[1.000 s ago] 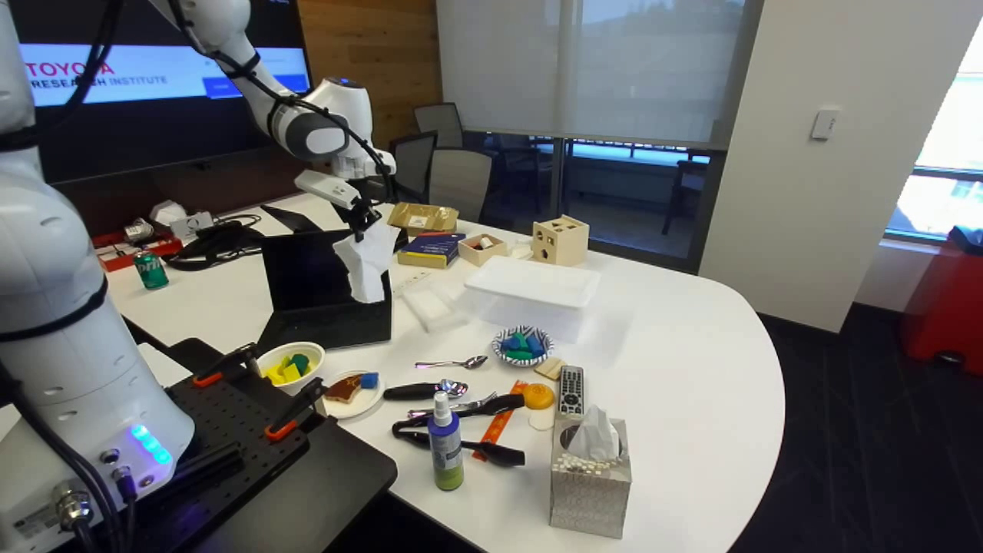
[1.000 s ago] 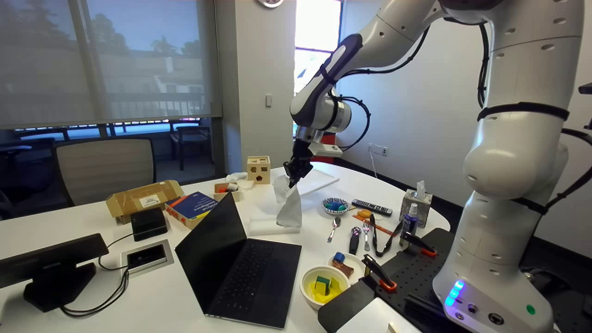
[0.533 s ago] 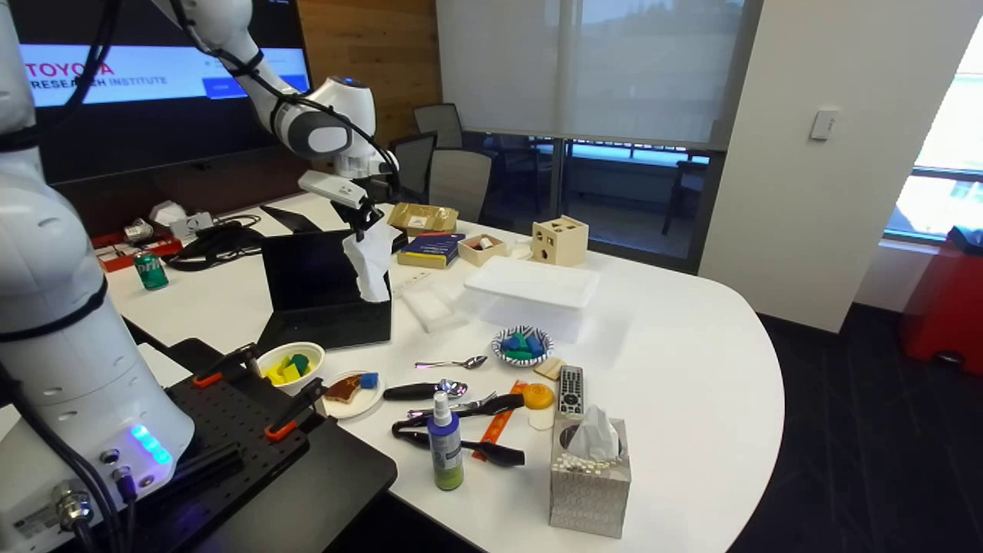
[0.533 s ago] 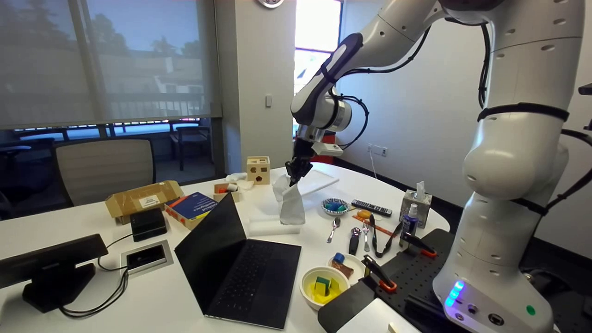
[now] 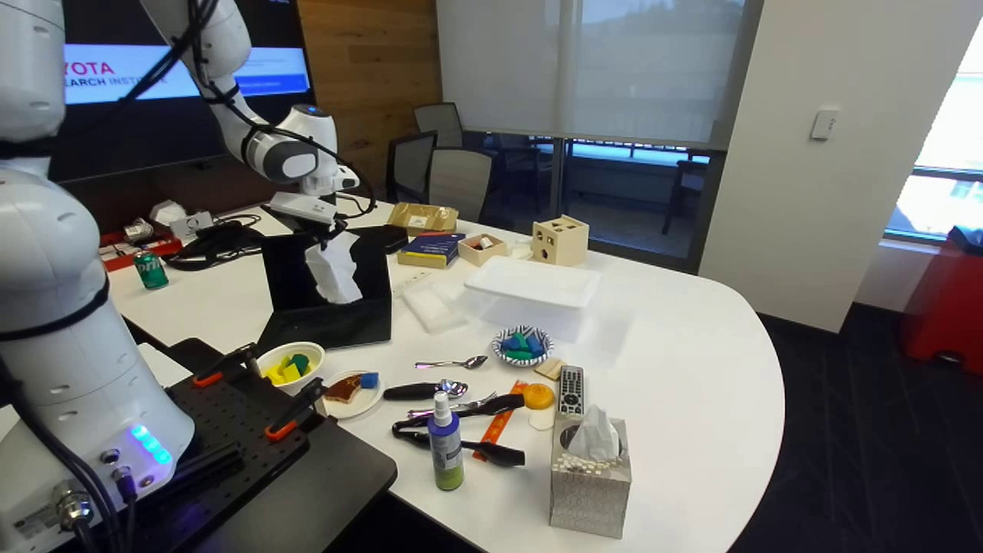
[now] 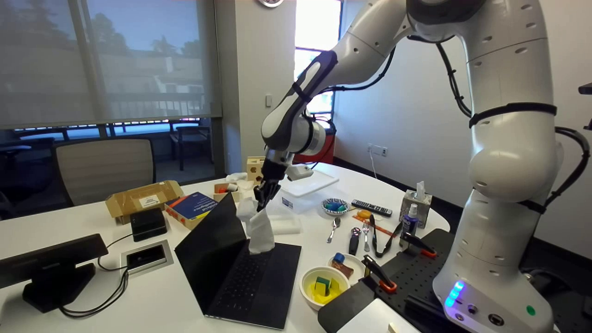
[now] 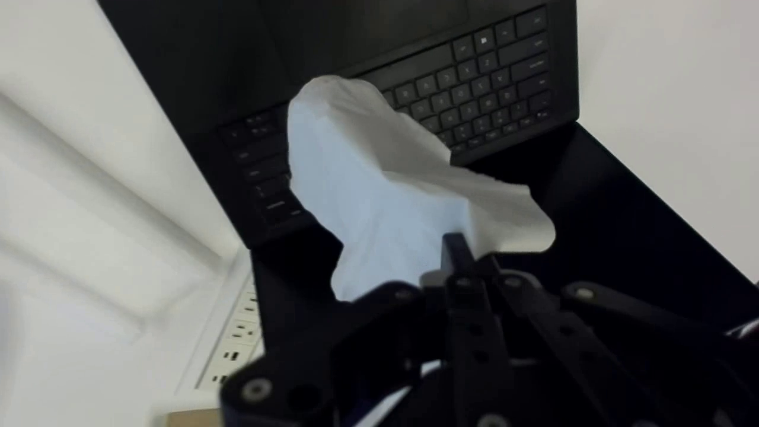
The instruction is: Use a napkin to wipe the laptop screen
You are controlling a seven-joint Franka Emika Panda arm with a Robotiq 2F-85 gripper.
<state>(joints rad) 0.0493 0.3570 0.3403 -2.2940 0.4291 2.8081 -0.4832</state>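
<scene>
- The gripper (image 6: 262, 203) is clenched on the upper part of the white paper napkin (image 6: 262, 235), whose folds hang loosely below it.
- In an exterior view the napkin overlaps the dark laptop screen (image 5: 284, 269); in the wrist view it also covers part of the keyboard (image 7: 461, 93). Whether it touches either cannot be told.
- The laptop screen stands tilted back at the far edge of the keyboard.
- Nearer than the keyboard, a white bowl (image 5: 317, 360) holds yellow and green blocks (image 5: 292, 370); just right of it is a white plate (image 5: 352, 411).
- Farther right lie a spoon (image 5: 453, 363) and black tongs (image 5: 499, 453), with a spray bottle (image 5: 445, 453) upright near the tongs.
- At near right stands a patterned tissue box (image 5: 590, 495), a remote control (image 5: 570, 390) lying just beyond it.
- Beyond the remote control are a patterned bowl (image 5: 498, 342), a lidded plastic bin (image 5: 530, 284) and, farthest, a wooden shape-sorting box (image 5: 561, 242).
- A blue-covered book (image 5: 431, 250) lies on the far part of the surface (image 5: 676, 369), right of the laptop screen.
- A green Sprite can (image 5: 151, 270) stands at far left.
</scene>
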